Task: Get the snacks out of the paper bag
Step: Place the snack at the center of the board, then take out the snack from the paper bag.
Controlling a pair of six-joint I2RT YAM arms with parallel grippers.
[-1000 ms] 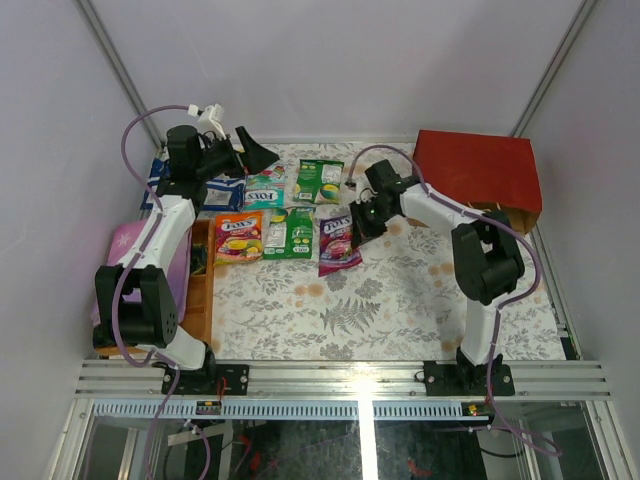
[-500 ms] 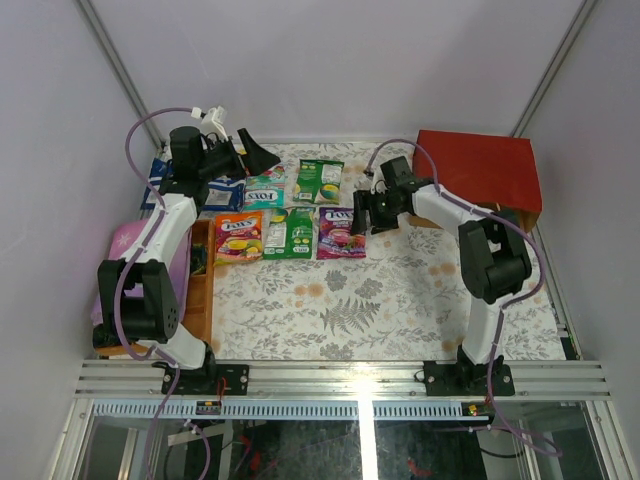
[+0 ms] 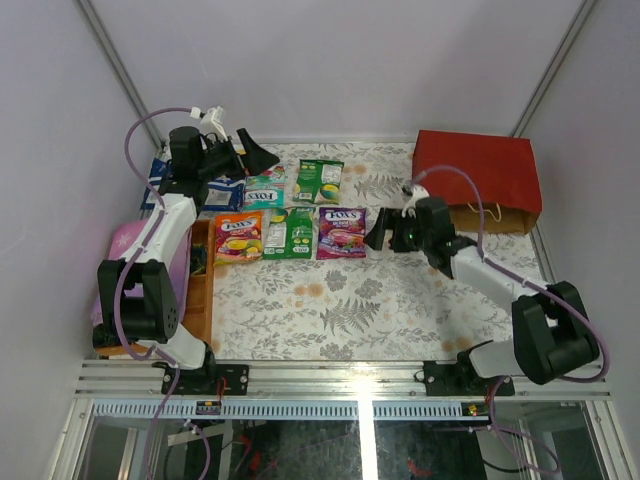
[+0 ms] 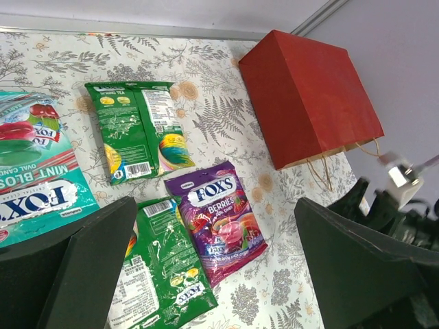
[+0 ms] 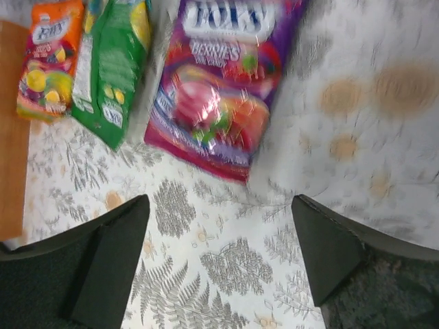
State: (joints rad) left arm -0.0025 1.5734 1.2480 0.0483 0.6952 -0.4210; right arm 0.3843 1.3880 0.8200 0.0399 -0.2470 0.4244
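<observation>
Several snacks lie flat in rows on the flowered tablecloth: a purple packet (image 3: 341, 232) (image 4: 219, 219) (image 5: 219, 89), a green one (image 3: 288, 232) (image 5: 113, 68), an orange one (image 3: 237, 236) (image 5: 48, 62), a teal one (image 3: 264, 187) (image 4: 34, 185), a green tea pack (image 3: 319, 181) (image 4: 137, 130) and blue-and-white packs (image 3: 225, 190). The red paper bag (image 3: 478, 180) (image 4: 312, 96) lies on its side at the back right, mouth toward the front. My right gripper (image 3: 385, 232) (image 5: 219, 202) hovers open and empty just right of the purple packet. Over the back left packets, my left gripper (image 3: 243, 152) (image 4: 216, 203) hangs open and empty.
A pink folded cloth (image 3: 135, 250) and an orange-brown wooden tray (image 3: 200, 290) (image 5: 10, 137) sit along the left edge. Bare flowered tablecloth (image 3: 380, 310) fills the front half. The right arm (image 4: 405, 219) shows at the edge of the left wrist view.
My right gripper opened and let go of the purple packet, which now lies flat beside the green one. The right arm then drew back to the right and nearer. The left arm stayed put.
</observation>
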